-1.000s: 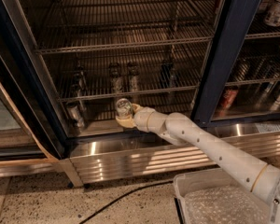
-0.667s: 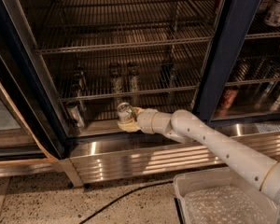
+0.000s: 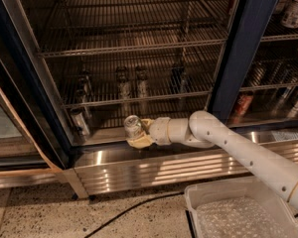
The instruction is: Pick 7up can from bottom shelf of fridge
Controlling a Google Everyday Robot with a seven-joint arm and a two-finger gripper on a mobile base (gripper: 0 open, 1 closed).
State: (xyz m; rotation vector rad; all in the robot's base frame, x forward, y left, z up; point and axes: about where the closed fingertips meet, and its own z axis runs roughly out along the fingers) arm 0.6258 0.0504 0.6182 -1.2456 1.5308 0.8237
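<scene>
Hand (image 3: 139, 133) is gripping the 7up can (image 3: 132, 126), holding it tilted at the near edge of the bottom shelf (image 3: 105, 128), probably for clearing the fridge (image 3: 236, 58) sill.

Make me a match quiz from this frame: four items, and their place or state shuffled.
Items:
1. 7up can
2. hand
3. red can
4. plastic bin

Place or state:
A. lower right corner, in front of the fridge base
B. right of the blue door post
C. at the front edge of the bottom shelf, closed on a can
D. tilted, held between two fingers

Pairs: 1-D, 2-C, 3-B, 4-A
</scene>
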